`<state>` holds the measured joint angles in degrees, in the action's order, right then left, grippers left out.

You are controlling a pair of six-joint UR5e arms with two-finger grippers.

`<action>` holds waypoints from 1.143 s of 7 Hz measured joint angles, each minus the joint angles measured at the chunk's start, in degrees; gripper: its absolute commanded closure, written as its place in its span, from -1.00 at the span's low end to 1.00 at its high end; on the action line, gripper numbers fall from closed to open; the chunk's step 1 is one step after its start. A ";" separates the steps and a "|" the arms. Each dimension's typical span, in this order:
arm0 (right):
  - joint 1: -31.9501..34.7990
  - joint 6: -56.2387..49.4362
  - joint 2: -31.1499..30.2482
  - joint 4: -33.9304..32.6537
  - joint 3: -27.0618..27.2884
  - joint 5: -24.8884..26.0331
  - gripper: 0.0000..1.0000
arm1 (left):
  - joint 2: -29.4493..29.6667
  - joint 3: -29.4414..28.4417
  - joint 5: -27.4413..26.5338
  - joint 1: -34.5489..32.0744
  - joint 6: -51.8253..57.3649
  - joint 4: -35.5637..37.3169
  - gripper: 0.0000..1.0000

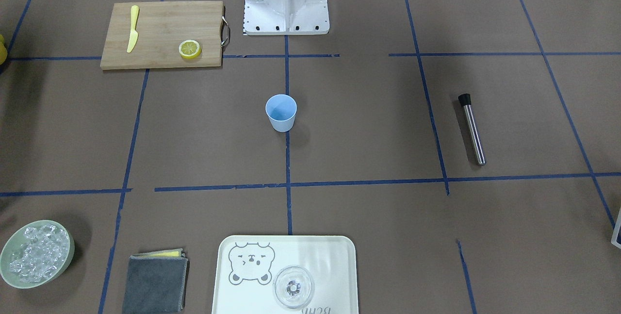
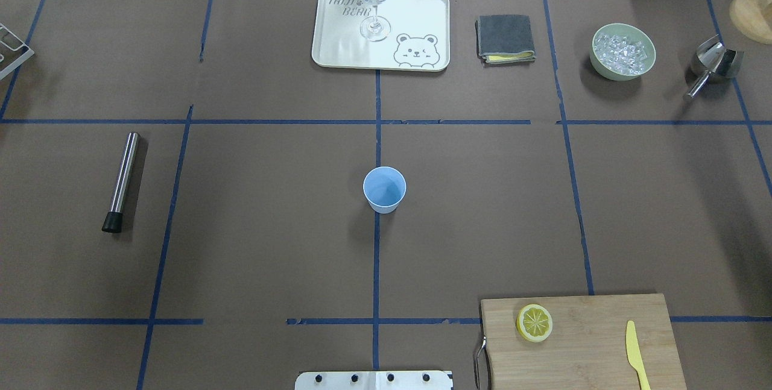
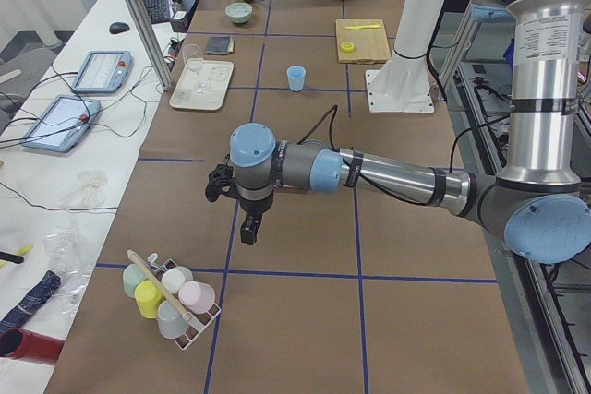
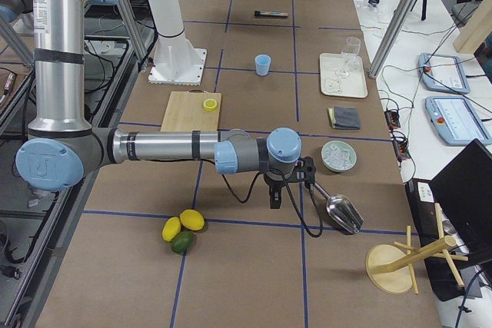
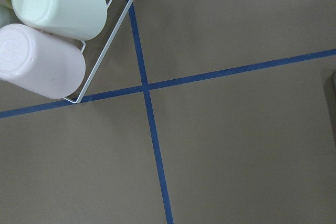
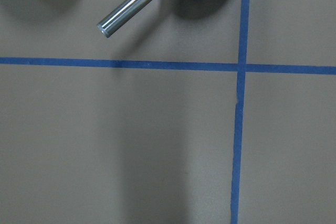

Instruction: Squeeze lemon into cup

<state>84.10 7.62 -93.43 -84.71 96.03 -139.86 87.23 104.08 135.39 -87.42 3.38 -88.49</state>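
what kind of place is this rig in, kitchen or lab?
Probably a robotics lab bench, not a kitchen: blue tape grid on a paper-covered table, the industrial left arm, operator tablets alongside.

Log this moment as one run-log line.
stage: not started | lemon: on cutting board | cup: upright, empty | left hand: far off, empty, open or closed unclear | right hand: same

I work in a robotics lab. My table (image 2: 271,227) is papered brown and gridded with blue tape (image 2: 377,269), with a white pedestal (image 1: 286,1) bolted to it. The side bench (image 3: 55,43) holds 2 control tablets (image 3: 102,71), a keyboard (image 3: 168,2) and a mouse (image 3: 119,28) behind an aluminium frame post (image 3: 140,20).
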 measured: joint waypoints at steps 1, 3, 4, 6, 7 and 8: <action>-0.71 0.04 0.01 0.13 1.11 -0.18 -1.00 | -0.10 -0.12 0.19 0.21 0.08 -0.22 -1.00; -5.84 4.06 -0.84 2.24 6.09 -0.41 -1.00 | -0.09 -0.72 1.11 2.18 0.13 -1.54 -1.00; -10.38 11.48 -1.57 5.32 9.07 -0.21 -1.00 | -0.11 -0.87 2.82 3.11 0.04 -2.42 -1.00; -22.02 33.02 -4.20 16.25 14.24 3.31 -1.00 | -0.10 -1.01 4.77 4.02 -0.03 -3.68 -1.00; -27.31 41.87 -4.93 21.34 15.77 5.65 -1.00 | -0.11 -1.04 4.97 4.42 -0.23 -5.10 -1.00; -34.96 52.09 -5.02 25.51 17.81 11.15 -1.00 | -0.12 -1.07 5.03 4.90 -0.41 -6.47 -1.00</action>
<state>49.13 59.71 -98.45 -59.20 113.84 -128.71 87.11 103.01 140.42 -82.52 2.97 -94.97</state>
